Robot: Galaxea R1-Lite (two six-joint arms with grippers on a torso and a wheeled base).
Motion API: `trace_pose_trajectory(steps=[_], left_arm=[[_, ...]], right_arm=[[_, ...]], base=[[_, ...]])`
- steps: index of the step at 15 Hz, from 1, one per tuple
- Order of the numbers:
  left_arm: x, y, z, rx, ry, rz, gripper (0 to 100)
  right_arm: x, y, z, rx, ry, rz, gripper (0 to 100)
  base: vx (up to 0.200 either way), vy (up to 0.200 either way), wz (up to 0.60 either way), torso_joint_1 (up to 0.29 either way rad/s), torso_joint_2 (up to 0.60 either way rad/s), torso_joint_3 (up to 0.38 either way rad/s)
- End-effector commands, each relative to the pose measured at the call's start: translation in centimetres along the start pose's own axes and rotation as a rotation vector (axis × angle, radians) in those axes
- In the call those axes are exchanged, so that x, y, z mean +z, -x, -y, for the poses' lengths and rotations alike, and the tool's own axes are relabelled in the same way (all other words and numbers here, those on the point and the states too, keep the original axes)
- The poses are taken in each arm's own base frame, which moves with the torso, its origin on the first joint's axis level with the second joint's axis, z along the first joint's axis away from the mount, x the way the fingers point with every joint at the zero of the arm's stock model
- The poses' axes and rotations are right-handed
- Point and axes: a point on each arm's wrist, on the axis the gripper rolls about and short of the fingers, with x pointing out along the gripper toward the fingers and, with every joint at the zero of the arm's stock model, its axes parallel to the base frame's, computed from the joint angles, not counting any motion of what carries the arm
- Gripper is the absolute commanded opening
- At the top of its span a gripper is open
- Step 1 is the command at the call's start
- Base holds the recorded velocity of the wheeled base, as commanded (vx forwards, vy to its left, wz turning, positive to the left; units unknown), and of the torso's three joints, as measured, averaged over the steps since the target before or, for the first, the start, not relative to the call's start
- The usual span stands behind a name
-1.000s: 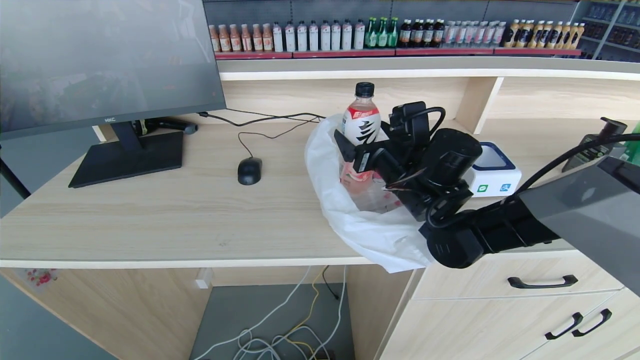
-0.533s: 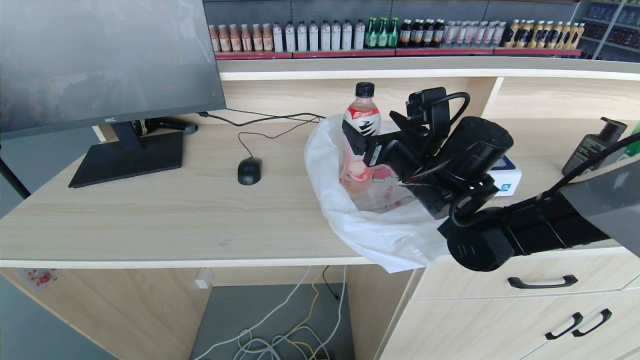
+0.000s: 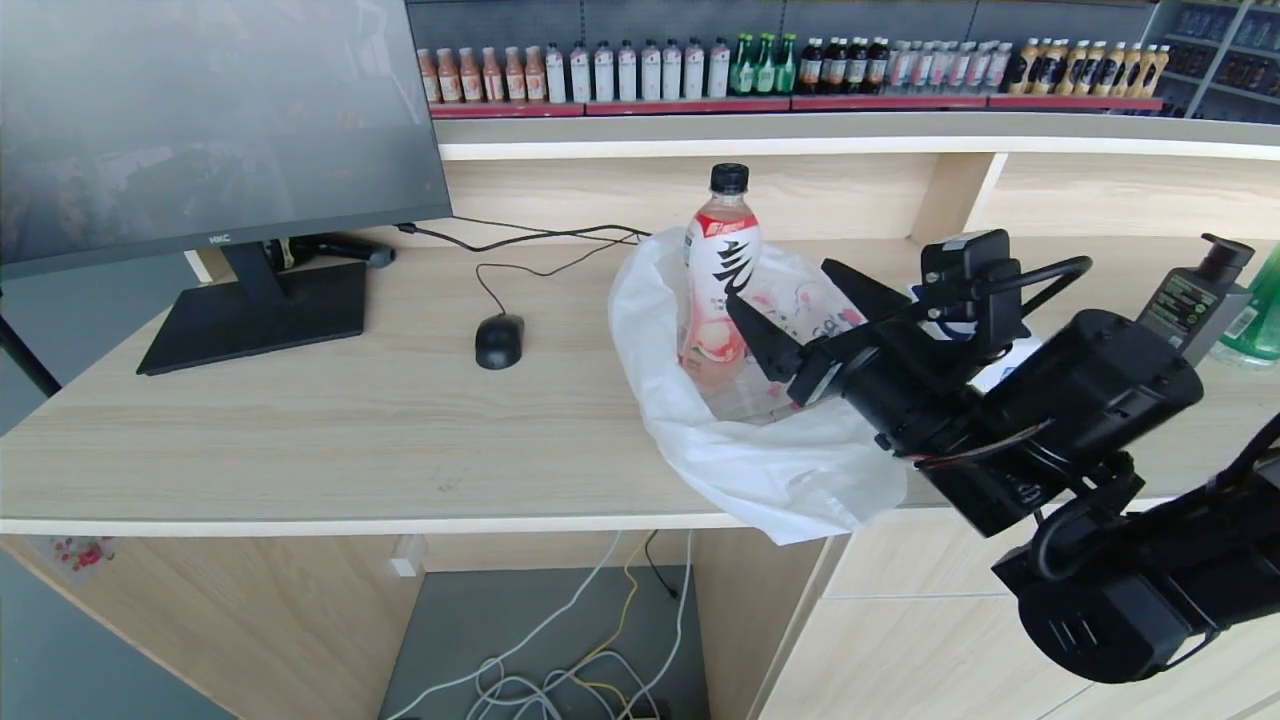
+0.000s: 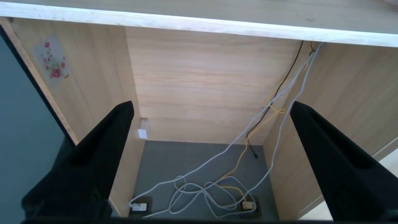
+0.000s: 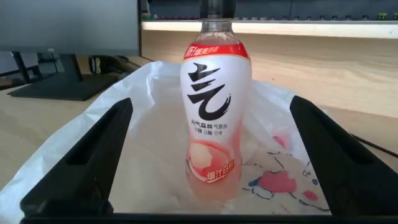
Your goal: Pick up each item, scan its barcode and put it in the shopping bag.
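Note:
A pink drink bottle [image 3: 721, 280] with a black cap stands upright inside the white plastic shopping bag [image 3: 760, 460] on the wooden counter. The right wrist view has the bottle [image 5: 214, 124] straight ahead in the bag [image 5: 81, 143]. My right gripper [image 3: 805, 315] is open, just right of the bottle and apart from it, holding nothing. Its fingers [image 5: 81, 168] frame the bottle from a short way back. My left gripper [image 4: 211, 162] hangs open below the counter edge, facing the floor cables.
A monitor [image 3: 200, 110] and mouse [image 3: 499, 340] sit on the counter's left. A white scanner box [image 3: 1010, 360] lies behind my right arm. A dark pump bottle [image 3: 1195, 295] and a green bottle [image 3: 1255, 320] stand at far right. Drawers lie below the counter.
My right gripper has drawn back to the right. The bottle stays upright in the bag.

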Motion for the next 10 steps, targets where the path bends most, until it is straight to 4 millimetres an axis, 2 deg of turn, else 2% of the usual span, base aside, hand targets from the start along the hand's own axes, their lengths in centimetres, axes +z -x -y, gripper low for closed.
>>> trace_pose_trajectory(steps=[1, 6, 10], left_arm=[[0.0, 0.0, 0.0, -0.001, 0.001, 0.001, 100], [0.0, 0.0, 0.0, -0.001, 0.0, 0.001, 100], [0.0, 0.0, 0.0, 0.001, 0.001, 0.001, 100]], right_arm=[[1.7, 1.6, 0.0, 0.008, -0.012, 0.025, 100], [1.9, 1.6, 0.3, -0.025, -0.05, 0.029, 100], [2.1, 2.0, 2.4, -0.089, -0.058, 0.032, 100]], base=[[0.0, 0.0, 0.0, 0.0, 0.0, 0.0], [0.0, 0.0, 0.0, 0.0, 0.0, 0.0], [0.0, -0.2, 0.0, 0.004, 0.0, 0.002]])
